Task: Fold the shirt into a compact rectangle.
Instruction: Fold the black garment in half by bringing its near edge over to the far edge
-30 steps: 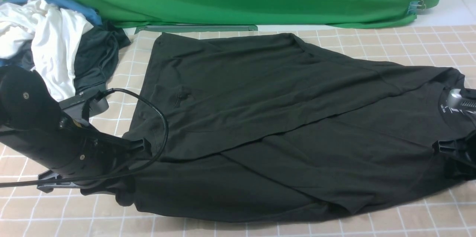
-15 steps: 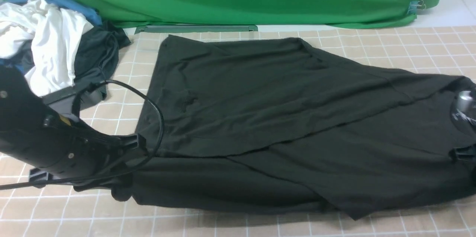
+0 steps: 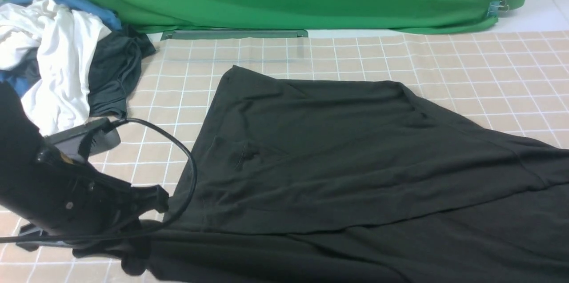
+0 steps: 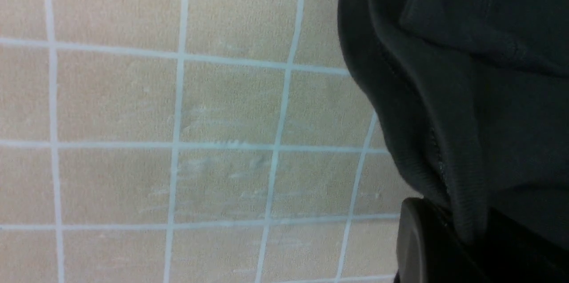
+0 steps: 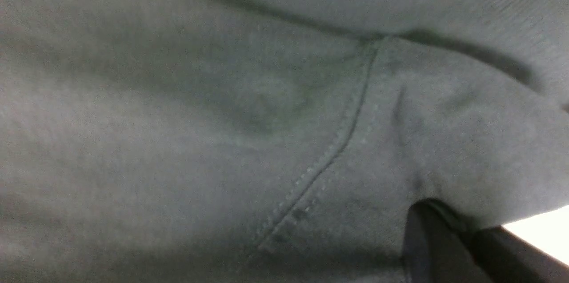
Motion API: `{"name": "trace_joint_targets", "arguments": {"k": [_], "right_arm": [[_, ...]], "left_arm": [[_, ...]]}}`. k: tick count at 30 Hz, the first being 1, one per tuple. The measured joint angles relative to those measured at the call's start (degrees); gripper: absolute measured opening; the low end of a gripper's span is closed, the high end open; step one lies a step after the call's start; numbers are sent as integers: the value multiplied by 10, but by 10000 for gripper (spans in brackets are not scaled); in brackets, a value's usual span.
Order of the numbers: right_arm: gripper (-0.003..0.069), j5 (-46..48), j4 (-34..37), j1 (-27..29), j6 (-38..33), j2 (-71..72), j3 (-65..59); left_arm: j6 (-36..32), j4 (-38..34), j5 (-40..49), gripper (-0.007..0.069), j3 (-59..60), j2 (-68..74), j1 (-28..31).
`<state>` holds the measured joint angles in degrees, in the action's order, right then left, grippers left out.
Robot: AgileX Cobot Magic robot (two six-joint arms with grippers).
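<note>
A: What could go wrong?
B: The shirt [image 3: 338,163] lies part-folded on the table [image 3: 355,56], close to the robot. Pulling its 2 ends unevenly could bunch the loose top flap.
A: The arms?
B: The left pincer [image 3: 142,221] is low and clamped on the shirt's edge. The right pincer [image 5: 444,247], outside the front view, pinches fabric beside a seam.

Dark shirt [image 5: 178,118] fills the view, stitched seam [image 5: 331,149] showing, pinched in the jaws
</note>
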<state>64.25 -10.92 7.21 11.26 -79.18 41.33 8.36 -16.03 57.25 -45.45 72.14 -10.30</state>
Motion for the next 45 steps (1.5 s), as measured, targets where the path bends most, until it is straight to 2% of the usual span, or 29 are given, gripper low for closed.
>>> {"name": "trace_joint_targets", "arguments": {"k": [7,16,23,30,35,41,45], "right_arm": [[46,-6,-10,0,4,-25,70],[46,-25,-15,0,9,-130,185],[47,-56,-17,0,17,-203,260],[54,-110,-21,0,29,-230,289],[67,-145,-24,0,32,-253,290],[112,-204,-27,0,32,-268,290],[202,-232,-28,0,33,-268,291]], "left_arm": [[1,-29,-26,20,-53,41,0],[1,-27,-69,20,-215,191,0],[1,-24,-73,20,-388,317,0],[1,-23,-77,20,-492,416,0],[1,-23,-105,20,-510,457,1],[1,-34,-138,20,-510,485,21],[1,-38,-171,21,-510,489,29]]}}
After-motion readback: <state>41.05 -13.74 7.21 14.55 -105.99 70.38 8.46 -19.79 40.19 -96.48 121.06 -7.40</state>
